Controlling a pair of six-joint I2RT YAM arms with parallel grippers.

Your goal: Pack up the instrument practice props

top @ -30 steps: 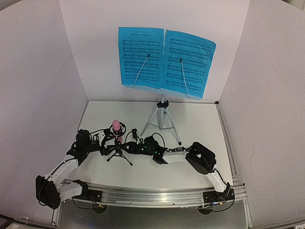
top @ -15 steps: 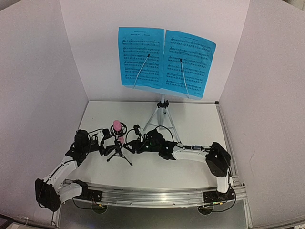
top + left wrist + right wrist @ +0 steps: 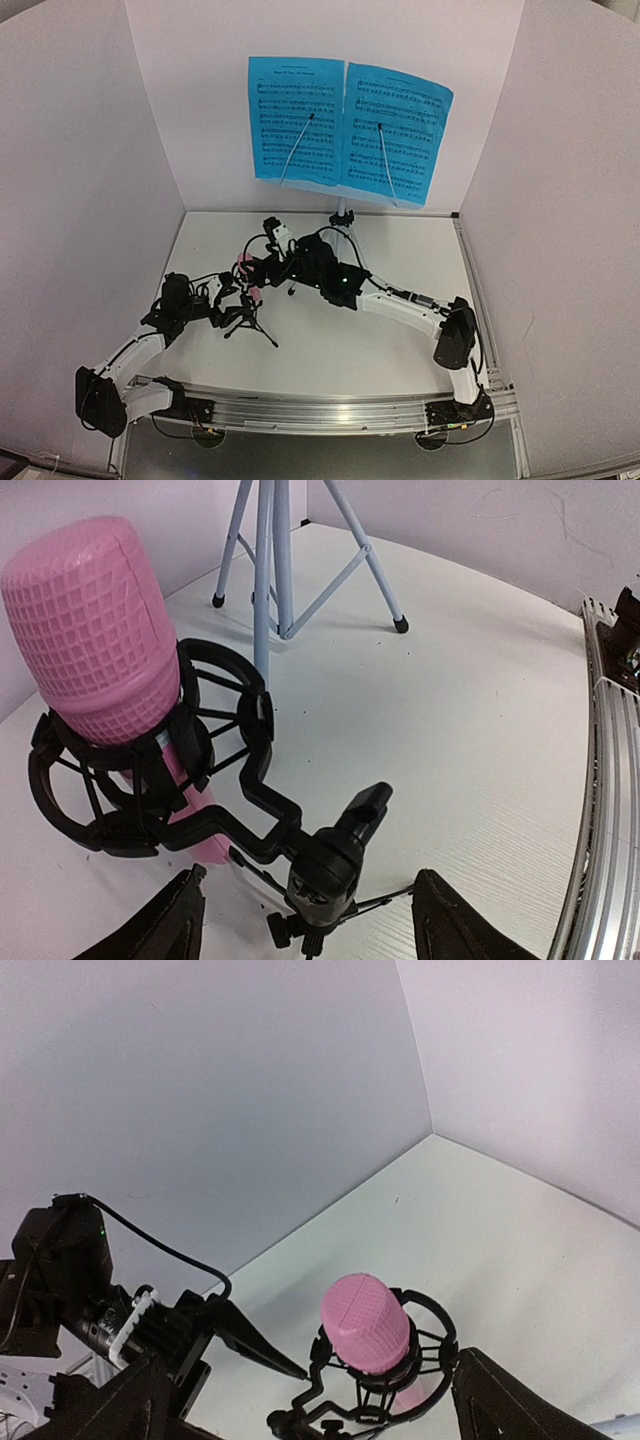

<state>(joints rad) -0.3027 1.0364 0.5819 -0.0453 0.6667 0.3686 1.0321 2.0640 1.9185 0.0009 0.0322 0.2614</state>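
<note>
The pink microphone (image 3: 95, 630) stands upright in the ring mount (image 3: 140, 790) of the small black tripod stand (image 3: 325, 865). My left gripper (image 3: 310, 930) is open, with a finger on each side of the stand's neck and a gap on both sides. My right gripper (image 3: 320, 1410) hangs open above and around the microphone (image 3: 365, 1322), holding nothing. From above, the microphone (image 3: 245, 262) is partly hidden by the right gripper (image 3: 258, 268), and the left gripper (image 3: 228, 297) sits by the black tripod (image 3: 248, 322). Two blue music sheets (image 3: 295, 120) (image 3: 395, 135) rest on the silver-tripod stand (image 3: 275, 560).
White walls enclose the table on three sides. A metal rail (image 3: 330, 410) runs along the near edge and holds both arm bases. The right arm (image 3: 400, 300) stretches across in front of the silver tripod's legs. A black cable (image 3: 150, 1245) trails from the left wrist.
My right arm has swung left and away from the near edge to the microphone, and its jaws have opened wide. The left gripper has stayed at the black stand.
</note>
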